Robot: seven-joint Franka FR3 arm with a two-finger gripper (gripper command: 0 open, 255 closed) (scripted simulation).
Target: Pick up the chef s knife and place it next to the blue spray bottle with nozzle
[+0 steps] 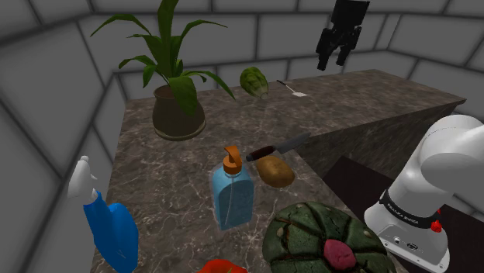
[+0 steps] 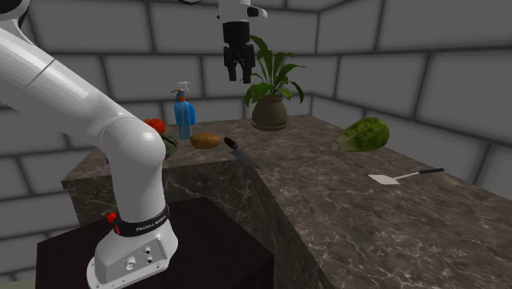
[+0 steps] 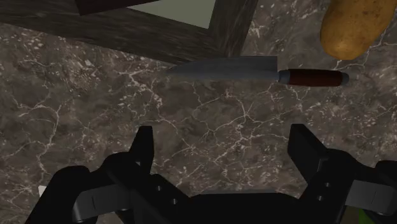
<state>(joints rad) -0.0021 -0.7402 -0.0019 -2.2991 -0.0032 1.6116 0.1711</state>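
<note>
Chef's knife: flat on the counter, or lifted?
Flat: the knife lies on the counter beside the potato; the open gripper hangs above, not touching it.

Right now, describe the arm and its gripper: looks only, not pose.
The arm is glossy white with rounded, bulky links. A black band with white lettering rings its base, beside a small red part. The gripper is all black, blocky, with two squared fingers.

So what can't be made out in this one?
Spray bottle: base cut off by the shoulder view's bottom edge.
Red thing: mostly cut off by the same edge; unidentifiable.
Green round thing: bottom cut off there too; mostly behind the arm in the second exterior view.
Potato: partly cut off by the wrist view's edge.
</note>
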